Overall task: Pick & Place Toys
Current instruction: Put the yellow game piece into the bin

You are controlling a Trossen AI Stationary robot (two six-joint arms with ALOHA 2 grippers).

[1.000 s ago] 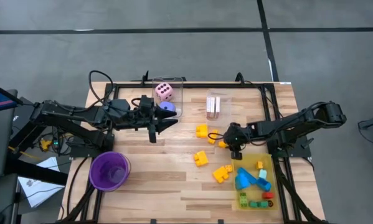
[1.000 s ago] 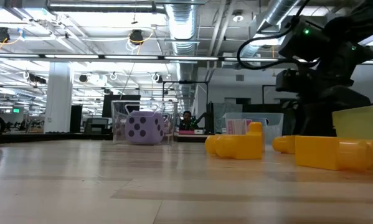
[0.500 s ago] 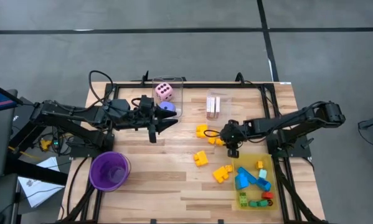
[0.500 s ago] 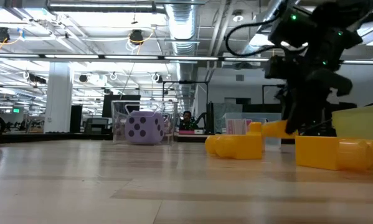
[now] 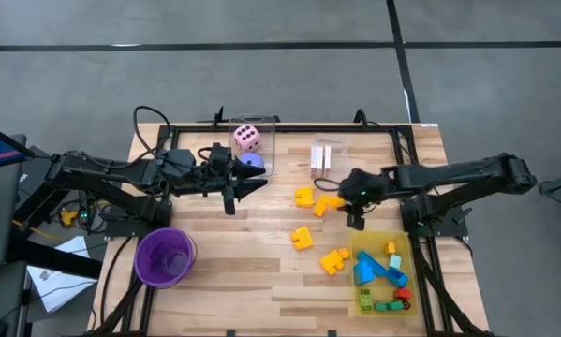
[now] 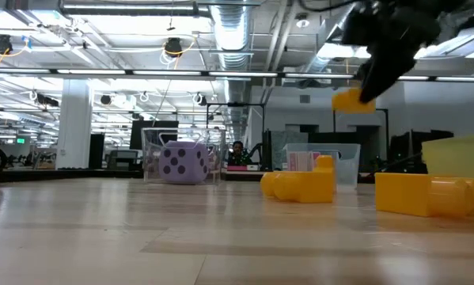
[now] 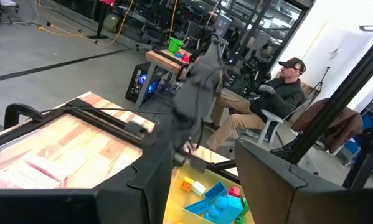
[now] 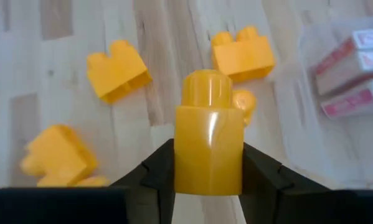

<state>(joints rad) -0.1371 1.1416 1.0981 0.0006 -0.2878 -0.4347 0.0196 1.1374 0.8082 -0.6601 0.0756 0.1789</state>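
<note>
The right gripper point(image 5: 334, 200) hangs above the middle of the table point(image 5: 243, 271), its fingers point(image 8: 158, 171) clamped on the sides of a yellow block point(image 8: 208, 146) with a round stud on top, lifted clear of the wood; in the low view the block point(image 6: 349, 100) shows high in the air. Below it three more yellow blocks lie loose on the table point(image 8: 116, 70) point(image 8: 242, 55) point(image 8: 52, 155), and in the high view two others point(image 5: 302, 239) point(image 5: 334, 260) sit nearer the front edge. A yellow tray point(image 5: 404, 239) at the front right corner holds blue, green, red and yellow pieces. Near the back edge a clear box point(image 5: 261, 126) holds a pink dotted die point(image 5: 247, 139) and a purple one point(image 5: 252, 160), and pink-white cards point(image 5: 320, 159) lie in another clear box. The left gripper point(image 5: 257, 185) waits just beside the dice box, its fingers part open. A purple cup point(image 5: 165, 256) stands at the front left corner. No readable writing shows on any piece.
</note>
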